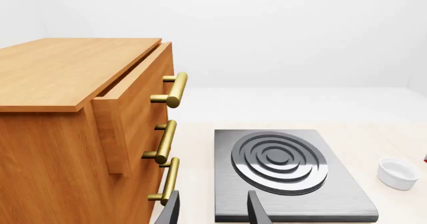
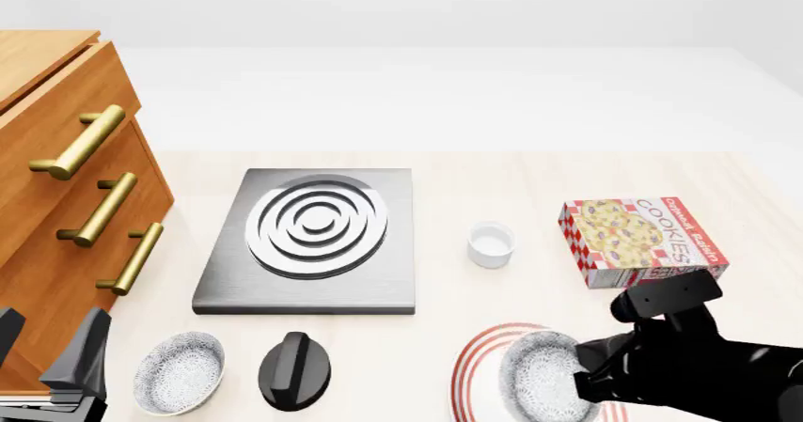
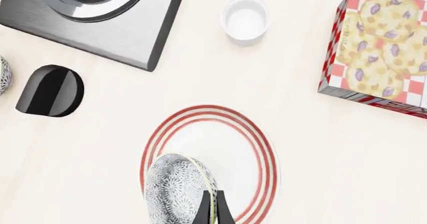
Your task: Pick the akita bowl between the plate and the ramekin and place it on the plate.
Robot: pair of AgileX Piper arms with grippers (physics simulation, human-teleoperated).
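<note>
The akita bowl, speckled grey, hangs tilted over the near-left part of the red-ringed plate. My right gripper is shut on its rim, with the fingers pinched close together. In the front view the bowl sits over the plate at the bottom right, with the right gripper at its right side. I cannot tell whether the bowl touches the plate. The white ramekin stands farther back. My left gripper is open and empty at the bottom left, near the cabinet.
A second speckled bowl and a black knob-like object lie at the front left. A stove plate sits mid-table, a cookie box at the right, and a wooden drawer cabinet with its top drawer ajar at the left.
</note>
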